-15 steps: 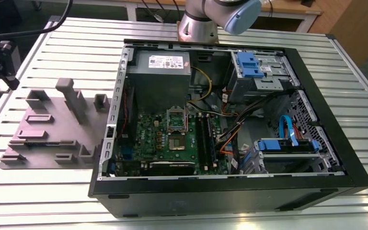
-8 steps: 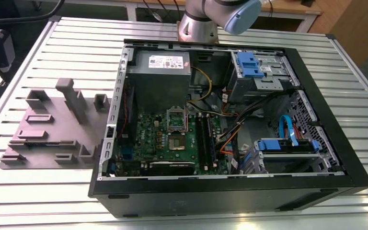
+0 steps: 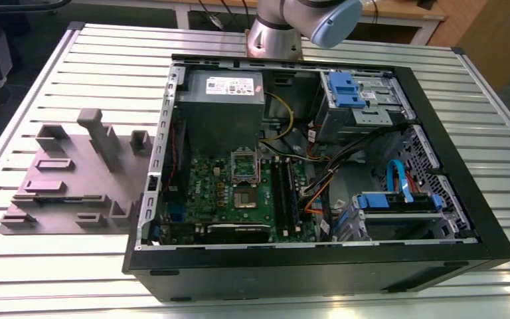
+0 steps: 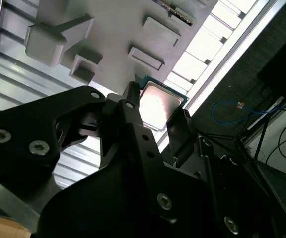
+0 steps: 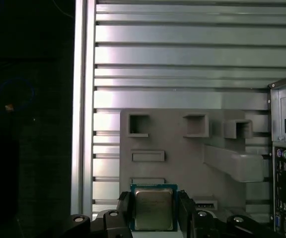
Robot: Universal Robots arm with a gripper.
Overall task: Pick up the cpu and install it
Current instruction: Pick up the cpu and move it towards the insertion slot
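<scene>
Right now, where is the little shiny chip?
In both wrist views the cpu sits gripped in the pincer, with the grey holder plate behind it.

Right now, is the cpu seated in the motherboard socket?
No, in the first wrist view the cpu sits between the fingers of the tool.

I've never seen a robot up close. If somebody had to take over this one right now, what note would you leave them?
The gripper: shut on the cpu, as seen in both wrist views.
The cpu: held in the air over the grey parts tray, which sits beside the open computer case.
Done: the pick-up.
Left: the install. The socket on the motherboard shows a dark centre with no silvery chip in it.
</scene>
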